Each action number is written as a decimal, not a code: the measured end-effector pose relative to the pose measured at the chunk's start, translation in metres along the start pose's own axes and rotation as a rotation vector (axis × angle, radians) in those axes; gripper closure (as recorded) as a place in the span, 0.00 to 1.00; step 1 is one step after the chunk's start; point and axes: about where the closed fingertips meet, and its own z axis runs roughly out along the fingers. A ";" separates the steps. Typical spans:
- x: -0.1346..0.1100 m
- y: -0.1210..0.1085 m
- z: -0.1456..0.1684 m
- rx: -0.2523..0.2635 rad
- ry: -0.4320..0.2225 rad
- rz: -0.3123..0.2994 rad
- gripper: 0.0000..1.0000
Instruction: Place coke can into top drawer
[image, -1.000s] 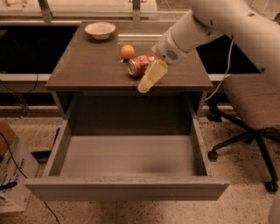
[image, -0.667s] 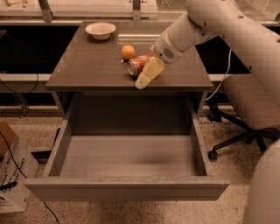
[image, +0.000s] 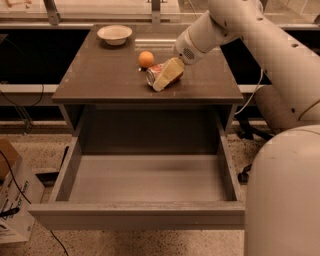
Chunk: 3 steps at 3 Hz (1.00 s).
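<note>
The coke can (image: 152, 75) lies on its side on the cabinet top (image: 100, 75), just in front of the orange; its silver end faces left. My gripper (image: 165, 78) has come in from the right, reaches down over the can and covers its right part. The top drawer (image: 140, 215) is pulled wide open below the cabinet top, and its grey interior holds nothing.
An orange (image: 146, 59) sits right behind the can. A white bowl (image: 114, 34) stands at the back left of the top. A cardboard box (image: 12, 200) is on the floor at the left. My arm and base fill the right side.
My gripper has moved toward the back and a little left over the can. The can, orange, bowl and drawer have not moved.
</note>
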 end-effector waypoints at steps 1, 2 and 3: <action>-0.004 -0.013 0.017 -0.018 0.019 -0.020 0.00; -0.004 -0.015 0.038 -0.061 0.048 -0.036 0.00; 0.000 -0.013 0.047 -0.082 0.075 -0.042 0.17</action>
